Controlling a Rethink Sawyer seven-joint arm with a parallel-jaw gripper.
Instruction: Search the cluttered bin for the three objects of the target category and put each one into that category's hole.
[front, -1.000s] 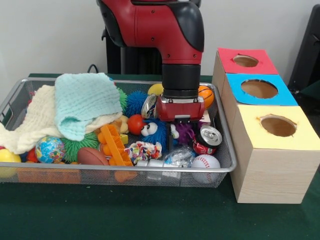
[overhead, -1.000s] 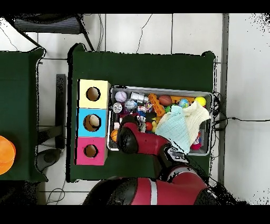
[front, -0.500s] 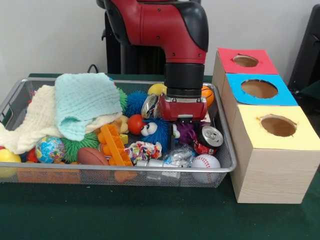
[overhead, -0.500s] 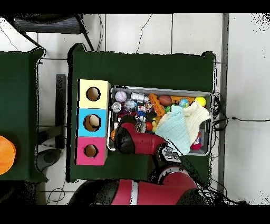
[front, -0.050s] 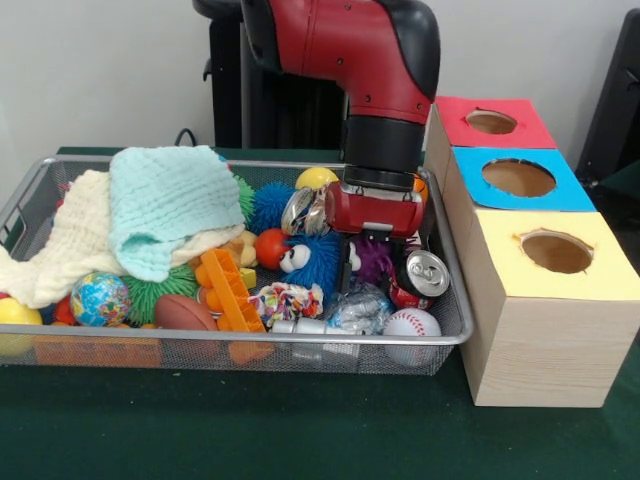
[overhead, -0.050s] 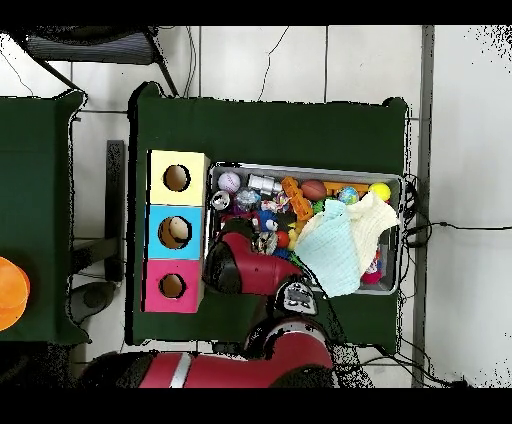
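Tool (front, -0.050s: 375, 240) low in the wire bin (front, -0.050s: 450, 335) toward the table's box-side edge, just above the purple fuzzy toy (front, -0.050s: 375, 262), red soda can (front, -0.050s: 418, 278) beside; fingers open.

Cloths (front, -0.050s: 150, 215) piled left in bin (front, -0.050s: 250, 352), can (front, -0.050s: 418, 275) right, boxes (front, -0.050s: 535, 270) beside bin

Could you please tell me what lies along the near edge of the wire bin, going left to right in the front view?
Yellow ball → globe ball → brown football → patterned toy → crumpled foil → baseball.
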